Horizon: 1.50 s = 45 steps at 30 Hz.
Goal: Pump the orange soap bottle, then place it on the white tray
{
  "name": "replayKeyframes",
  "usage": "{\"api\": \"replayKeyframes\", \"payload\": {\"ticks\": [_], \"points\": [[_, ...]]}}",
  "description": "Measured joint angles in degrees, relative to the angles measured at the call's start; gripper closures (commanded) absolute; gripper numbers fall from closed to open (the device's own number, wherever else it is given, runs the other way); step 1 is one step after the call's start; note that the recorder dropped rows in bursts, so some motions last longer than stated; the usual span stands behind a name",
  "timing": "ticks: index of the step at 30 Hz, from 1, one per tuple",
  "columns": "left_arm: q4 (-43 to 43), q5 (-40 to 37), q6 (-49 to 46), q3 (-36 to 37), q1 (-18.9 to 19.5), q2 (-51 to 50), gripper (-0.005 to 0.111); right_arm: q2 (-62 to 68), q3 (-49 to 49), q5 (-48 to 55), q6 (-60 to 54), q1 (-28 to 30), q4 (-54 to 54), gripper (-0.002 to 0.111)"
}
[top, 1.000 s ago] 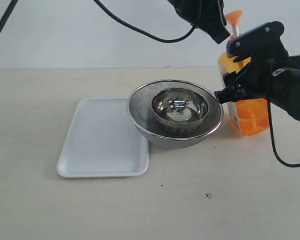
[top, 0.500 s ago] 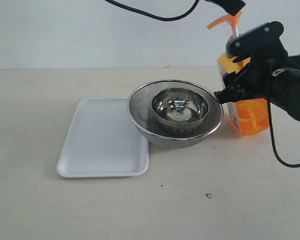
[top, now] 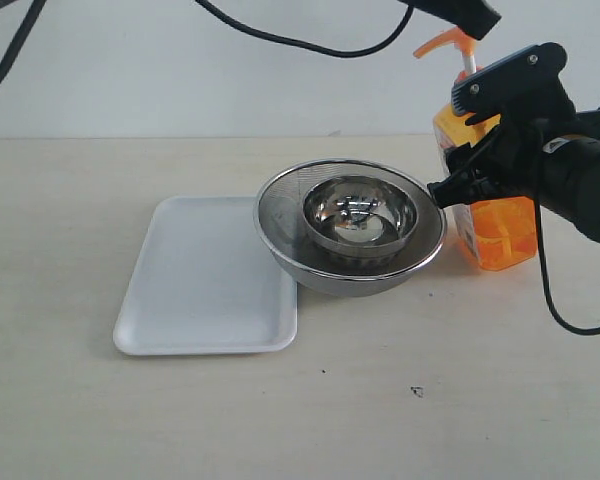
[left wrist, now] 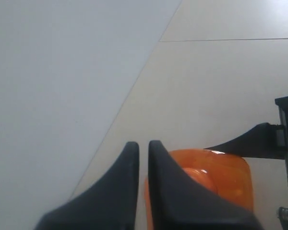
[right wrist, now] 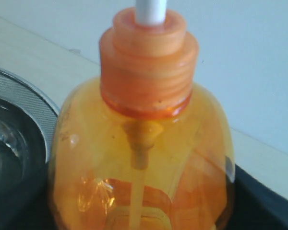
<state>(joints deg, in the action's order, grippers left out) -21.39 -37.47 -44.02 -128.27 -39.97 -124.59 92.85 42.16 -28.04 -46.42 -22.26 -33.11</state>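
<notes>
The orange soap bottle (top: 500, 235) stands upright on the table at the right, behind and beside the steel bowls. My right gripper (top: 485, 135) is shut on its body from the right side; in the right wrist view the bottle (right wrist: 144, 143) fills the frame, with its white stem rising from the cap. My left gripper (top: 472, 18) hangs just above the orange pump head (top: 446, 42), its fingertips (left wrist: 129, 149) shut together with nothing between them and the pump head (left wrist: 206, 175) below. The white tray (top: 205, 280) lies flat at the left.
Two nested round steel bowls (top: 280, 240) sit between the tray and the bottle, the outer one overlapping the tray's right edge. Black cables hang across the top of the exterior view. A pale wall stands behind the table.
My left gripper has lifted off the pump head, and the head's nozzle is now showing. The right gripper and the bottle have stayed put.
</notes>
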Motion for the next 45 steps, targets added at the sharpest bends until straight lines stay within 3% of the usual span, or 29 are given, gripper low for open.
{"api": "replayKeyframes", "payload": {"ticks": [45], "points": [[-0.03, -6.12, 1.81, -0.83, 0.0, -1.52, 0.102, 0.0, 0.0, 0.0, 0.02, 0.0, 0.1, 0.108]]}}
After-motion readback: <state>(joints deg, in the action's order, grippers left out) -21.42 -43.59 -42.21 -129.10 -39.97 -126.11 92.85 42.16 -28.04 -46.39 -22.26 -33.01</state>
